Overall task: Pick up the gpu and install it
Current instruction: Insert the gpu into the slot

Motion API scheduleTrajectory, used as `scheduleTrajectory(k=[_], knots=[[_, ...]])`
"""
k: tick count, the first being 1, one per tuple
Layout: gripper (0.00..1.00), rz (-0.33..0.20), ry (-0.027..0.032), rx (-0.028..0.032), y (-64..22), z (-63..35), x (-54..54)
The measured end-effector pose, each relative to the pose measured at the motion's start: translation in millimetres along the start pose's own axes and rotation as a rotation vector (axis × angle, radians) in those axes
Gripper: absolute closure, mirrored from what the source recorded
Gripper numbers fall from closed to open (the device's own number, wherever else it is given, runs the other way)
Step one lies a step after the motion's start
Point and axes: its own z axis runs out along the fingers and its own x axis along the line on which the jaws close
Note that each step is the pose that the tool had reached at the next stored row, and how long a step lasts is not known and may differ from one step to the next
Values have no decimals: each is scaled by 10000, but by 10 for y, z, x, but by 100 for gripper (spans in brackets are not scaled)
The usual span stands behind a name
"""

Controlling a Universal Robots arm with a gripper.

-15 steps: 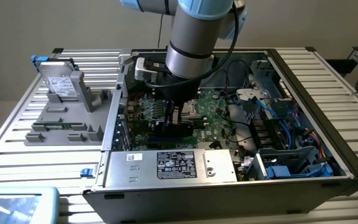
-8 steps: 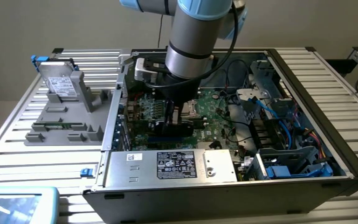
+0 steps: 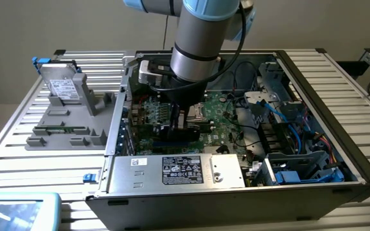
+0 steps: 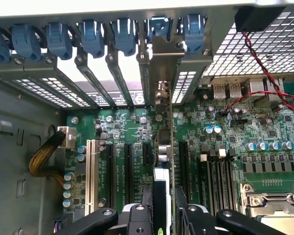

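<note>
Slatted table (image 3: 18,144), open computer case (image 3: 358,159), hand (image 4: 164,215) clamped on thin green gpu (image 4: 162,147), silver end bracket (image 4: 167,54)

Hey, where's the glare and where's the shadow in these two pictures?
Exterior view: soft even light, the arm shading the motherboard beneath it, a pale reflection on the blue-rimmed screen. Wrist view: slot openings washed white by backlight, gpu dim, held in the gripper.

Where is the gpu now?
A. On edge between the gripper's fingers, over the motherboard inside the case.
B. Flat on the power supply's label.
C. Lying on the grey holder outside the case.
A: the wrist view shows the gpu on edge in the gripper, above the slots of the green motherboard.
</note>
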Motion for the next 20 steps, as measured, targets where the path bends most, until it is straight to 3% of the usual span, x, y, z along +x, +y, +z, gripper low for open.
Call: scheduleTrajectory(k=[3, 13, 16, 20], knots=[[72, -18, 35, 1, -1, -1, 6], [72, -35, 38, 3, 1, -1, -15], [72, -22, 125, 7, 3, -2, -40], [72, -49, 163, 9, 3, -1, -49]])
